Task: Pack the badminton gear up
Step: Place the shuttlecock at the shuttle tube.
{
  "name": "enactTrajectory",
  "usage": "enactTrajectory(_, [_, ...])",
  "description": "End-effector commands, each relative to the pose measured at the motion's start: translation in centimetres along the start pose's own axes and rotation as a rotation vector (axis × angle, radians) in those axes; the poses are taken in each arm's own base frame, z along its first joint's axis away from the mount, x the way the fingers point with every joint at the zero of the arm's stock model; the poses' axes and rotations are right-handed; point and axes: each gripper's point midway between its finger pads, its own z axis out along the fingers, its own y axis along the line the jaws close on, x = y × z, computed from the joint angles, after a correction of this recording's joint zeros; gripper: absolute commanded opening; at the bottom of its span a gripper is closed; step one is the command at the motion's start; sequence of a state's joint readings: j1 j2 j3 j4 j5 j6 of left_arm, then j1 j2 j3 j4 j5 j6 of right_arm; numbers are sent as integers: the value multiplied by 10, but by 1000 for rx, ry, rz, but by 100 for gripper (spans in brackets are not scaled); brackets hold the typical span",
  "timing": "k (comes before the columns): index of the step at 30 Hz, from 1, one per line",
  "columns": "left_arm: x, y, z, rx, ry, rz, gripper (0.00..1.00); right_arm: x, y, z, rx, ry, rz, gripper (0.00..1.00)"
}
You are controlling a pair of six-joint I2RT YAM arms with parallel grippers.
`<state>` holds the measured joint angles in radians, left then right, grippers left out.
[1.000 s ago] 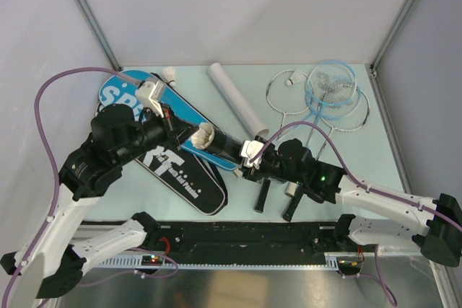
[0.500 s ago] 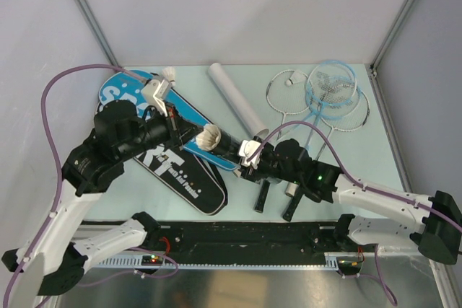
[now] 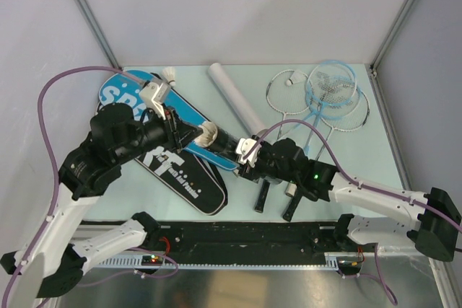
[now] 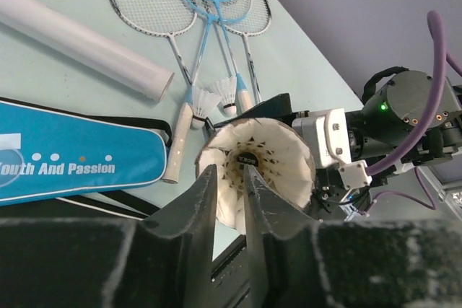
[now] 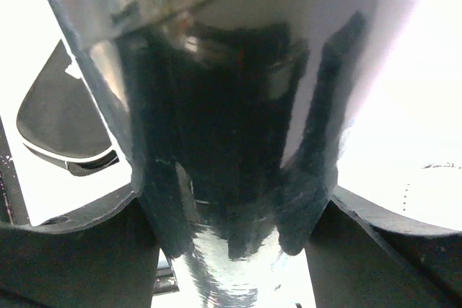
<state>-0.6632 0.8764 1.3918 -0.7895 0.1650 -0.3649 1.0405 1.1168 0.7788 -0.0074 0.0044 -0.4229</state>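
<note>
Gripper L (image 4: 227, 171) horiz, narrow astride shuttlecock (image 4: 268, 155), hold unclear | gripper R (image 3: 247, 154) clamps black tube (image 3: 225, 143)

1. On the table (image 3: 180, 81) we have two bags on the left. The far bag (image 3: 115, 95) runs diagonally from back-left to centre and lies partly on the near bag (image 3: 191, 185) in front of it.
2. The near tube (image 3: 225, 143) sits over the bags' right ends, between the left gripper (image 4: 229, 178) and the right gripper (image 3: 245, 153), which clasps it.
3. The mouth shuttlecock (image 3: 207, 135) sits at that tube's left opening.
4. The far tube (image 3: 234, 102) lies diagonally behind it, mid-table.
5. The rackets (image 3: 328, 99) lie back-right with their heads overlapping and their handles toward us.
6. The head shuttlecock (image 3: 289, 80) lies on a racket head, and the back shuttlecock (image 3: 170, 72) lies behind the far bag.
7. We also see the handle shuttlecocks (image 4: 204, 99) lying beside the racket handles.
</note>
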Motion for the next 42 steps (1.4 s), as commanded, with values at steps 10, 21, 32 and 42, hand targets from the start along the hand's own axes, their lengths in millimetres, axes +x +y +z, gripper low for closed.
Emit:
enactTrajectory(10, [15, -4, 9, 54, 58, 40, 0, -42, -20, -3, 76, -110, 36, 28])
enactTrajectory(21, [33, 9, 24, 30, 120, 101, 5, -42, -14, -3, 63, -96, -39, 29])
enactTrajectory(32, [76, 12, 41, 74, 247, 59, 7, -30, -34, -2, 165, -18, -207, 28])
enactTrajectory(42, [77, 20, 46, 30, 217, 39, 20, -32, -34, 5, 169, -24, -211, 28])
